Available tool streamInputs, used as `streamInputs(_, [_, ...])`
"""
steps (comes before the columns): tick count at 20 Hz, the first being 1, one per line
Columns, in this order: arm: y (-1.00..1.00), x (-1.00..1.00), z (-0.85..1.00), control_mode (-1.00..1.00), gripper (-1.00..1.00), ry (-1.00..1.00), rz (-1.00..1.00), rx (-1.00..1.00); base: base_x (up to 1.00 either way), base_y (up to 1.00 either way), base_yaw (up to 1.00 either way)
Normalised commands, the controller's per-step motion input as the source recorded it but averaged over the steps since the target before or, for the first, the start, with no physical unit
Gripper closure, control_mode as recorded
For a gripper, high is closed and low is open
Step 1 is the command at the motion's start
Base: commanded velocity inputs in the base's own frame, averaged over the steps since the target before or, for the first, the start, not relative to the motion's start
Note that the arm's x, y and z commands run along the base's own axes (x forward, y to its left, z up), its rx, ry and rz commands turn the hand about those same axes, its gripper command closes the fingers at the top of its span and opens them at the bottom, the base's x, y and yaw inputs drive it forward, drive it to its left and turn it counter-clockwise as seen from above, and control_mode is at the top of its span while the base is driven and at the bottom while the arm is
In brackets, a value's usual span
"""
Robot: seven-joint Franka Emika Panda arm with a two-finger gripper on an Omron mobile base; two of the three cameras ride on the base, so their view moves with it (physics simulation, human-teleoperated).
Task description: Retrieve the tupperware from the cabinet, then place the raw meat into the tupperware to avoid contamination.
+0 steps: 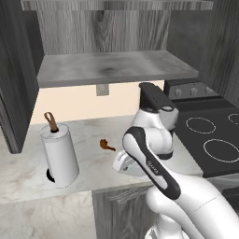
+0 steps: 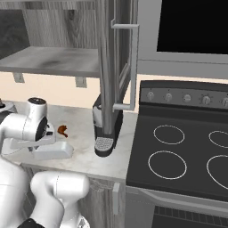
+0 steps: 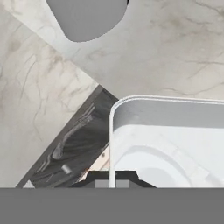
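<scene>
The tupperware (image 3: 175, 140), a shallow whitish container with a thin rim, is low over the marble counter's front edge. It also shows as tupperware (image 1: 122, 163) behind my forearm and tupperware (image 2: 49, 151). My gripper (image 3: 111, 178) is shut on its rim, with the hand (image 2: 35, 122) right above it. The raw meat (image 1: 107, 145), a tiny brown-orange piece, lies on the counter just beyond the container, and shows again as raw meat (image 2: 63, 130). The cabinet (image 1: 112, 67) above stands open with a bare grey shelf; its door (image 2: 116, 67) hangs open.
A white paper-towel roll (image 1: 59, 156) on a holder stands on the counter's left. A dark coffee machine (image 2: 107, 129) sits under the open door, next to the black stove (image 2: 178, 151). The counter's front edge (image 3: 70, 140) drops to a grey lower cabinet.
</scene>
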Motion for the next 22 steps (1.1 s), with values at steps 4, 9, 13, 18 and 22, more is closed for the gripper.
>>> streamInputs(4, [0.12, 0.32, -0.23, -1.0, 1.0, 0.0, -0.01, 0.05, 0.0, 0.0, 0.0])
streamInputs(9, [0.14, 0.35, -0.24, -1.0, 1.0, 0.0, -0.01, 0.04, 0.0, 0.0, 0.0])
streamInputs(13, [0.12, 0.37, -0.25, -1.0, 1.0, 0.0, -0.02, 0.03, 0.0, 0.0, 0.0])
streamInputs(18, [0.11, 0.36, -0.25, -1.0, 1.0, -0.01, -0.02, 0.01, 0.0, 0.0, 0.0])
streamInputs(22, [0.08, 0.35, -0.25, -1.0, 1.0, -0.01, -0.03, 0.01, 0.0, 0.0, 0.0])
